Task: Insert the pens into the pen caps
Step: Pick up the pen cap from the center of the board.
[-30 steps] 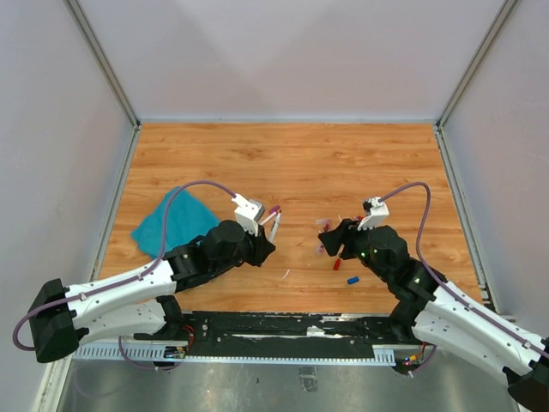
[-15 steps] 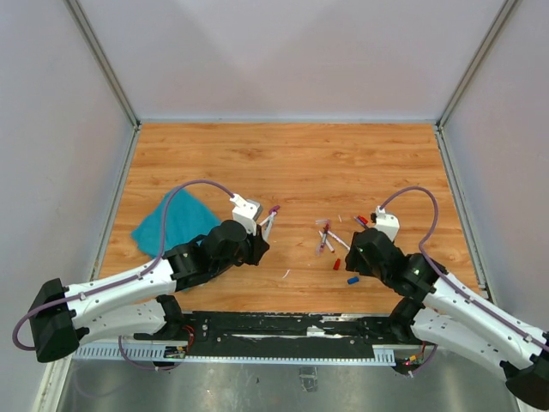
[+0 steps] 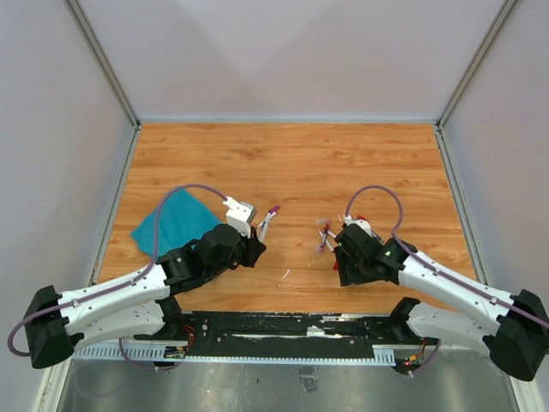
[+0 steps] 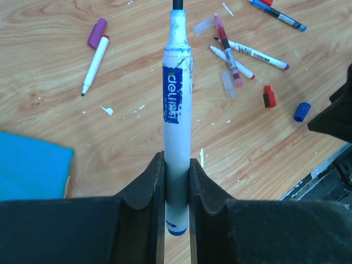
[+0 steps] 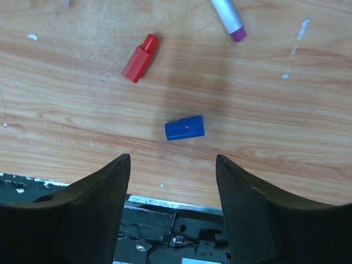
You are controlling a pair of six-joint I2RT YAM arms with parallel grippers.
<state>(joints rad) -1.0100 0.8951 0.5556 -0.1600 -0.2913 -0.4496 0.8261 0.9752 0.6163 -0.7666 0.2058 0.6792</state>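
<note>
My left gripper (image 3: 260, 229) is shut on a white pen (image 4: 177, 110) with a blue label, held upright between the fingers (image 4: 177, 165); its tip runs out of the top of the left wrist view. My right gripper (image 3: 347, 268) is open and empty (image 5: 171, 159), pointing at the near table edge. A blue cap (image 5: 185, 127) lies just ahead between its fingers, apart from them. A red cap (image 5: 140, 58) lies further out to the left. A pen end with a purple tip (image 5: 228, 16) shows at the top. Several loose pens (image 4: 236, 55) lie in a cluster (image 3: 326, 236).
A teal cloth (image 3: 171, 221) lies at the left (image 4: 27, 165). A white pen with a purple cap (image 4: 94, 55) lies alone. A blue pen (image 4: 278, 15) lies far right. The table's near edge and black rail (image 5: 181, 231) are right under my right gripper.
My right gripper has left the pen cluster, swung towards the near edge and now hangs open over the blue cap. My left gripper has drawn back slightly with its pen.
</note>
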